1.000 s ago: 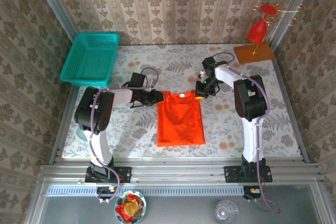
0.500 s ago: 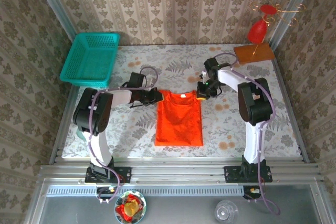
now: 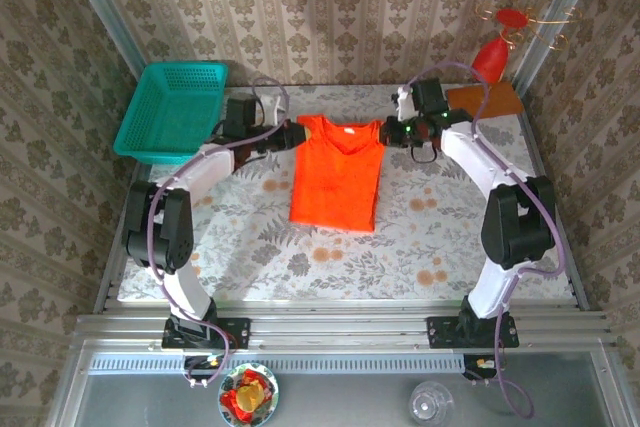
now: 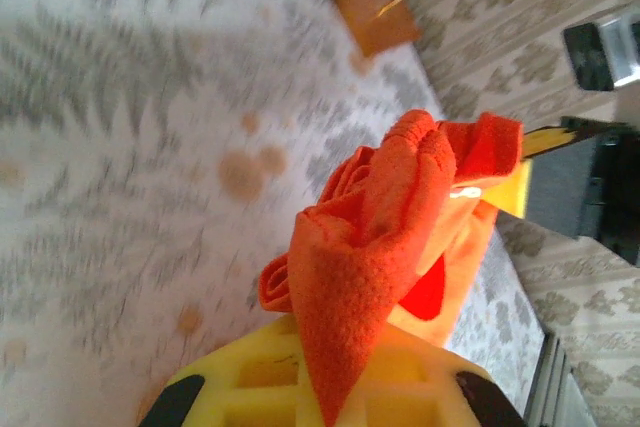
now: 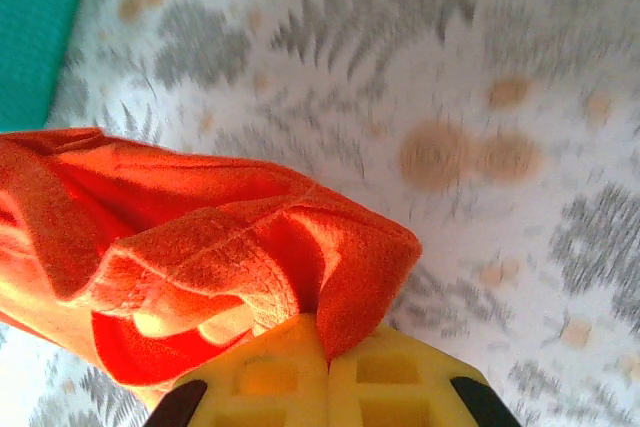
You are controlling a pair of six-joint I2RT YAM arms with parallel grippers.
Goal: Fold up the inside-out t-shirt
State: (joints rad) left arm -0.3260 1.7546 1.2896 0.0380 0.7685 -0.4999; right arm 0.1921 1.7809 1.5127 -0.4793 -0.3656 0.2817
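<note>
Top external view: the orange t-shirt (image 3: 336,175) is stretched between the two arms, just to the right of the teal basket (image 3: 172,110) as this camera looks. Its collar end is level with the basket and its hem trails nearer the arm bases than the basket does, over the patterned table (image 3: 450,247). The left gripper (image 3: 292,135) has the shoulder on the basket's side, and the right gripper (image 3: 392,130) has the shoulder away from the basket. I'd say each takes one shoulder so the cloth pulls flat and square for a fold. From above I cannot tell whether the hem rests on the table. The red ornament (image 3: 492,57) stands well beyond the shirt from the basket, out of the way.

Left wrist view: up close you get what the overhead hides. The left gripper (image 4: 335,372) has its yellow fingers pressed together, pinching a bunched wad of the t-shirt (image 4: 380,247). Across the cloth, on the side away from the basket, the right gripper (image 4: 510,192) bites the other shoulder.

Right wrist view: the right gripper (image 5: 325,357) is clamped tight on a folded lump of t-shirt (image 5: 200,237) at the sleeve and shoulder. A corner of the teal basket (image 5: 35,17) shows past the cloth. The table is clear enough to show its grey ferns and orange-brown spots.
</note>
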